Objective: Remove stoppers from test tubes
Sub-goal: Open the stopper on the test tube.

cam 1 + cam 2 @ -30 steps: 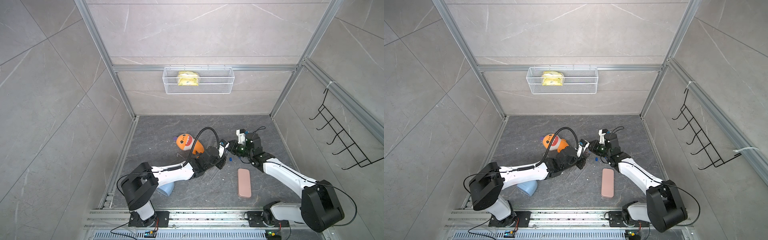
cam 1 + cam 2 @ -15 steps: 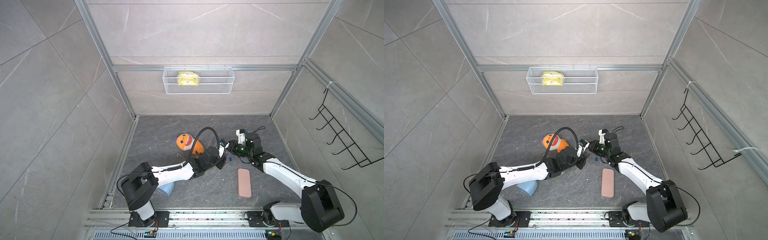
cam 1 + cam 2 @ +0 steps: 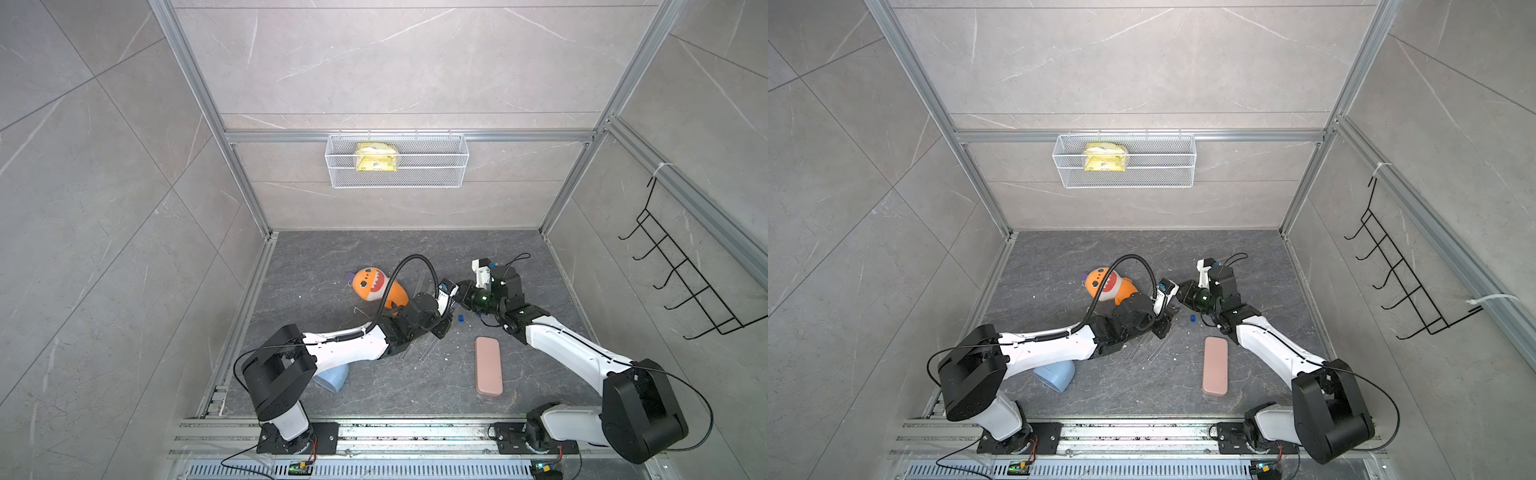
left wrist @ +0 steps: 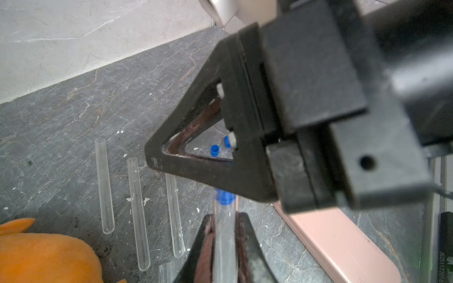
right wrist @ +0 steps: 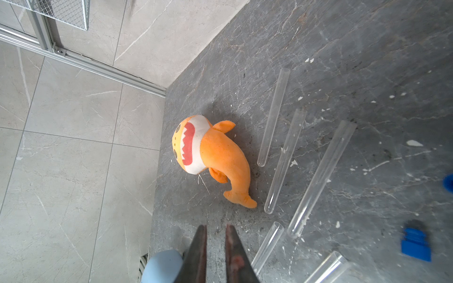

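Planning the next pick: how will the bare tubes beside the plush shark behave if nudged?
The bare tubes are smooth round cylinders lying flat, so a sideways nudge would probably roll them. Their clear thin walls look rigid and slick: likely slippery to grip, possibly fragile if squeezed.

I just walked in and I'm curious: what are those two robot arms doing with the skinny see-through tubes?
The left end effector is shut on a clear test tube that has a blue stopper in its mouth. The right end effector is shut and sits right at that stopper; whether it grips it cannot be seen. Other tubes lie open on the grey floor, with loose blue stoppers nearby.
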Robot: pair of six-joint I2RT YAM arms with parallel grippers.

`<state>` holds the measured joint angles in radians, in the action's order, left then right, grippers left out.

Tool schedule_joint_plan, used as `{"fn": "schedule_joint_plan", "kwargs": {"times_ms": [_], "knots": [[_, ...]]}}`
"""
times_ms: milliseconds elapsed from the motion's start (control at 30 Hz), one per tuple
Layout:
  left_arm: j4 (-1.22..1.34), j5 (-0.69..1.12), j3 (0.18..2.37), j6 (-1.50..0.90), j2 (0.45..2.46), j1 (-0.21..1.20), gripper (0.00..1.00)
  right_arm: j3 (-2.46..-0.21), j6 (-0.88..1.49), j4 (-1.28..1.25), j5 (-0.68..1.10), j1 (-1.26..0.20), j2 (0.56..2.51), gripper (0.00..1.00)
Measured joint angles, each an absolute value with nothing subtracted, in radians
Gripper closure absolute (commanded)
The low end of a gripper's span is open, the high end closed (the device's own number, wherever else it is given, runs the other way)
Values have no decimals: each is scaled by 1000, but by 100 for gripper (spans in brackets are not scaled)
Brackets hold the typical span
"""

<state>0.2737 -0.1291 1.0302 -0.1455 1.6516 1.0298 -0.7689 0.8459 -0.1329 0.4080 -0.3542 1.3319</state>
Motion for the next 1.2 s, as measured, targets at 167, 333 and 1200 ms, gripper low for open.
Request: {"fn": "schedule_joint_plan", "kwargs": {"times_ms": [167, 333, 1200], "knots": [[269, -129, 1030, -146, 1652, 1030, 96, -769, 846, -134, 408, -357, 1336, 84], [266, -130, 1030, -145, 1652, 1030, 96, -769, 846, -140, 405, -358, 1338, 93], [253, -137, 1030, -145, 1650, 1028, 97, -784, 845, -157, 389, -363, 1354, 81]]}}
